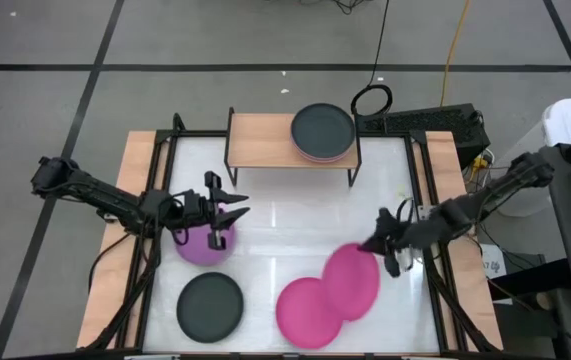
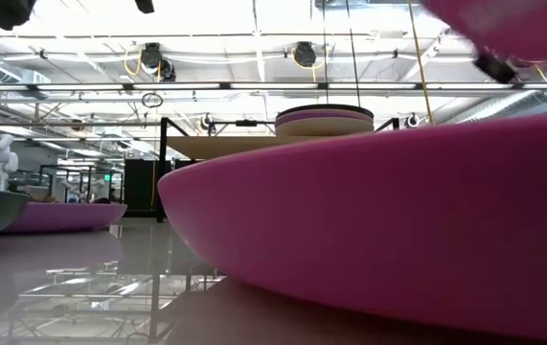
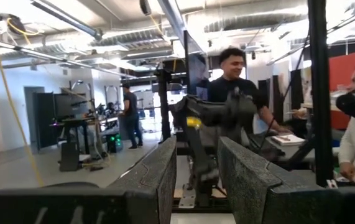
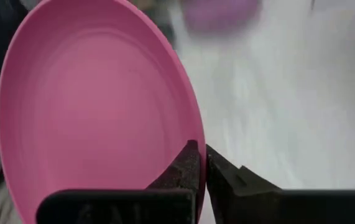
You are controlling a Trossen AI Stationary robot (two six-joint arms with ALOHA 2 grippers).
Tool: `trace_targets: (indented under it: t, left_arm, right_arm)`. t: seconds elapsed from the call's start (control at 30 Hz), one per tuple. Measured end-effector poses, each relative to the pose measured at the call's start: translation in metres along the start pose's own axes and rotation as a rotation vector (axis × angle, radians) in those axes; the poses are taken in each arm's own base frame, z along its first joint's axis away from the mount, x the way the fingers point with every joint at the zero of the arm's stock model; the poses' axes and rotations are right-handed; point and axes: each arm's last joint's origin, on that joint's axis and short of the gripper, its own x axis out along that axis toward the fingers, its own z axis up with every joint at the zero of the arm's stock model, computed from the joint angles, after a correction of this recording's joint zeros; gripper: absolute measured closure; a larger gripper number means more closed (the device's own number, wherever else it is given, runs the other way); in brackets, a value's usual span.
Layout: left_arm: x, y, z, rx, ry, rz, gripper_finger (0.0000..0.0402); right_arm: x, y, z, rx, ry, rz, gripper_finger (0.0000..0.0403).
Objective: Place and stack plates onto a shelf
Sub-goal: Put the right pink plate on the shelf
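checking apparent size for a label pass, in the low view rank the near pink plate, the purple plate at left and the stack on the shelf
1. near pink plate, fills most of the frame
2. purple plate
3. stack on the shelf

The pink one sits right at the camera, so its bulk is nearness only. The last two look close in width; that order is unsure.

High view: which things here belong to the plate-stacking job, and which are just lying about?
Job:
- shelf, with stacked plates on it
- pink plate pinched by the right gripper
- second pink plate
- purple plate under the left gripper
- black plate

Lying about:
- cable loop
- yellow cable
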Motion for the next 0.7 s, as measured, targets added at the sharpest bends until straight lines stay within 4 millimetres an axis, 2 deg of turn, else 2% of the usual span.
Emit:
trace_targets:
  t: [0.1,0.2,0.37,0.47,0.57,0.7]
  left_arm:
    - [0.0,0.002,0.0,0.001,0.001,0.008,0.0277]
    - [0.0,0.002,0.001,-0.029,-0.017,0.011,0.0277]
    - [-0.001,0.0,0.006,-0.076,-0.06,0.006,0.0277]
    - [-0.001,0.0,0.007,-0.061,-0.064,0.004,0.0277]
    - [-0.001,0.0,0.007,-0.057,-0.062,0.013,0.0277]
    - [0.0,0.002,0.006,-0.032,-0.062,0.025,0.0277]
  right_arm:
    - [-0.011,0.003,0.032,-0.077,-0.255,0.011,0.0402]
    - [-0.019,0.0,0.062,-0.15,-0.542,-0.073,0.0402]
    - [-0.028,-0.02,0.103,-0.203,-0.882,-0.264,0.0403]
    - [-0.025,-0.04,0.12,-0.2,-0.976,-0.349,0.0403]
    - [-0.018,-0.063,0.14,-0.19,-0.989,-0.43,0.0403]
    - [-0.008,-0.094,0.176,-0.159,-0.979,-0.417,0.0403]
